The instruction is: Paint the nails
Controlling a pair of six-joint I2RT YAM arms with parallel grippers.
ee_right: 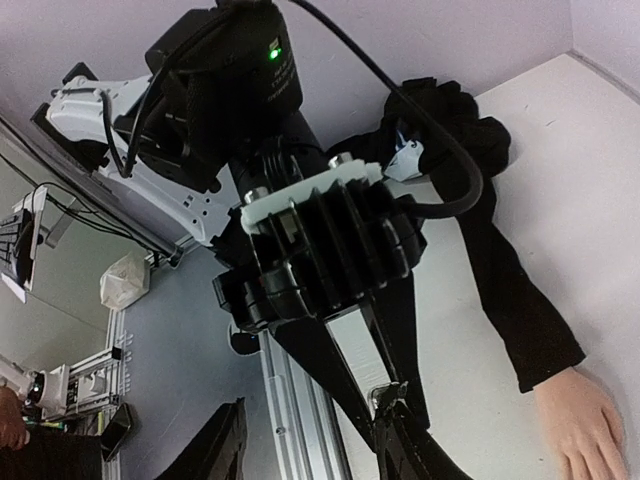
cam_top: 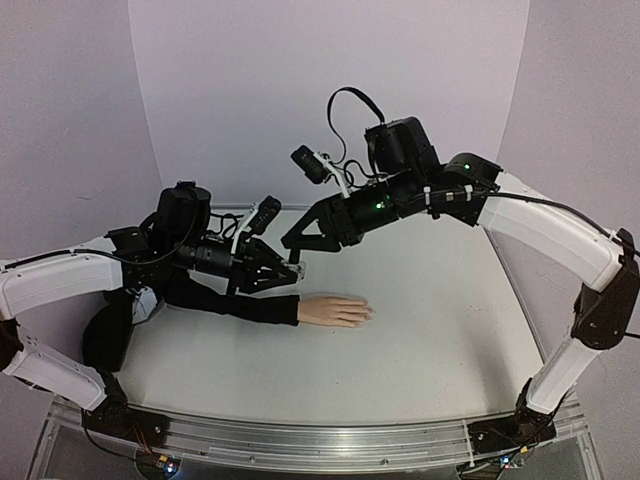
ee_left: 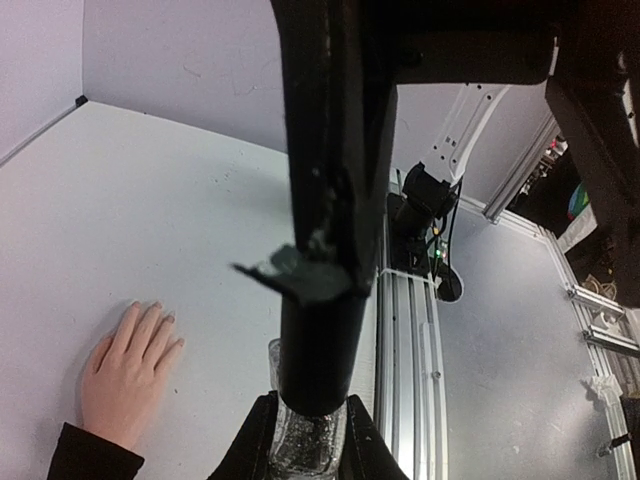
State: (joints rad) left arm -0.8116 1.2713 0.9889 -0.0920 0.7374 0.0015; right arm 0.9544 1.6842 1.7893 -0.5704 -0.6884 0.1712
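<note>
The mannequin hand lay flat, palm down, near the middle of the table. Its black sleeve ran toward the left edge, and the nails pointed toward the right edge. Over the sleeve, the left gripper was clamped tight on a clear glass polish bottle. The right gripper hung at the bottle's black cap with its 2 jaws apart. Whether they touched the cap could not be told.
</note>
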